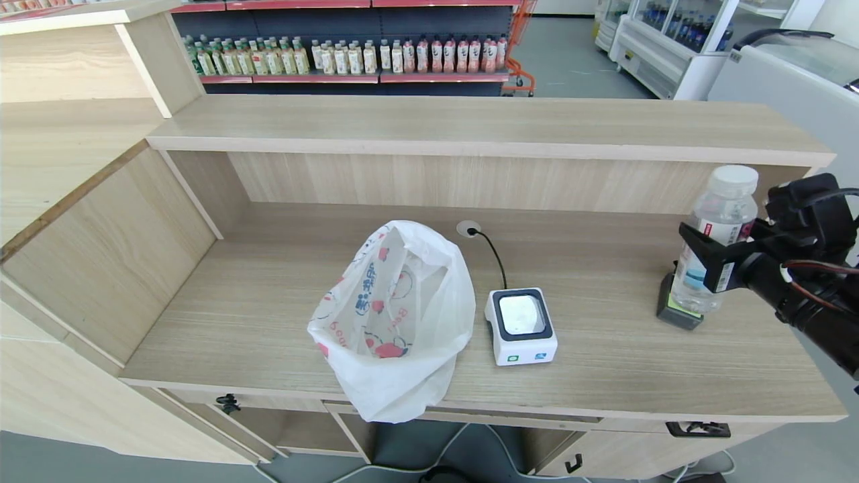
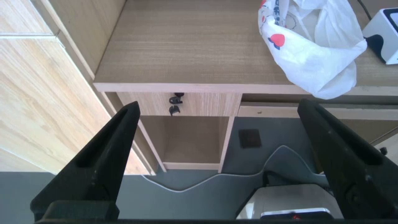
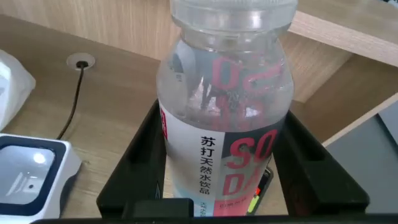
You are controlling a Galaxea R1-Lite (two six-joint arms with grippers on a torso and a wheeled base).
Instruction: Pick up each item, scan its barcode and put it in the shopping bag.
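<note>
Wooden checkout counter (image 1: pixel 604 349), recessed: a raised ledge bounds the back and a slanted side wall bounds the left, while the front edge is open. Bare wood lies left of the shopping bag (image 1: pixel 396 315) and between the scanner (image 1: pixel 522 327) and the bottle (image 1: pixel 715 235). The bag's lower part overhangs the front edge, and the scanner sits just beside it. The right gripper (image 3: pixel 224 168) grips the upright bottle at the counter's far right, one finger pressed to each side, directly over a small dark box (image 1: pixel 678 312). The left gripper (image 2: pixel 217 118) hangs spread wide and empty, before the counter's front edge. Count: one bag, one scanner, one bottle, one box.
</note>
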